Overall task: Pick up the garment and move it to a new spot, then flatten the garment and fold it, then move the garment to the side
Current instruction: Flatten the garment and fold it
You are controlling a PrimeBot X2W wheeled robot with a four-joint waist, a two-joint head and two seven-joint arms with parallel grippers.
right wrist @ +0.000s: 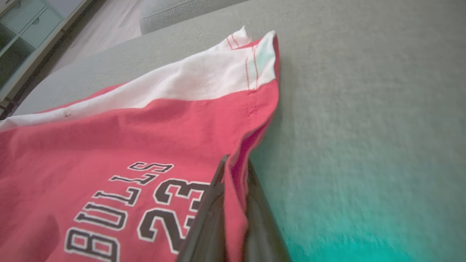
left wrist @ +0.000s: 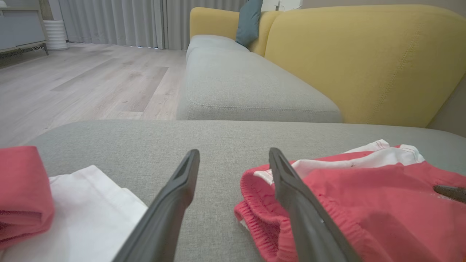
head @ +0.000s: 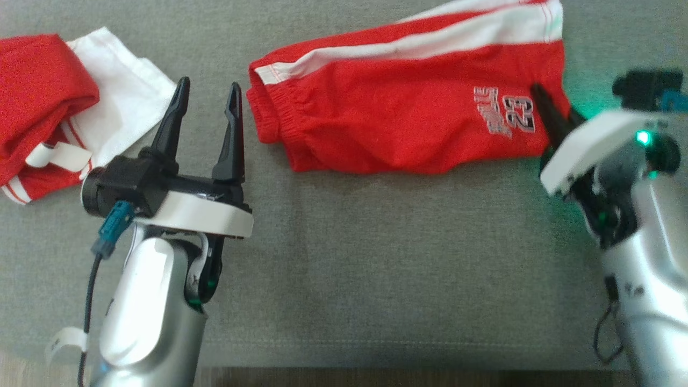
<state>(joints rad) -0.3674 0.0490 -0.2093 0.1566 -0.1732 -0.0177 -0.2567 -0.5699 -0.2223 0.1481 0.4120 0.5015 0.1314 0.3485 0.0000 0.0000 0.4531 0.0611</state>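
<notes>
Garment: red shorts (head: 408,107) lying on grey cushion (head: 344,258)
Right gripper (right wrist: 236,162): clamped on shorts' right edge, by the number print (head: 505,115)
Left gripper (head: 209,85): spread wide, empty, just beside waistband (head: 271,115)

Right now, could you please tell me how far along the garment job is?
Done: the red shorts lie flat on the grey cushion, seemingly doubled leg over leg. In hand: the right gripper is shut on their hem beside the number; the left gripper hangs open near the waistband, touching nothing. Left: folding the hem end over toward the waistband, then moving them aside.
</notes>
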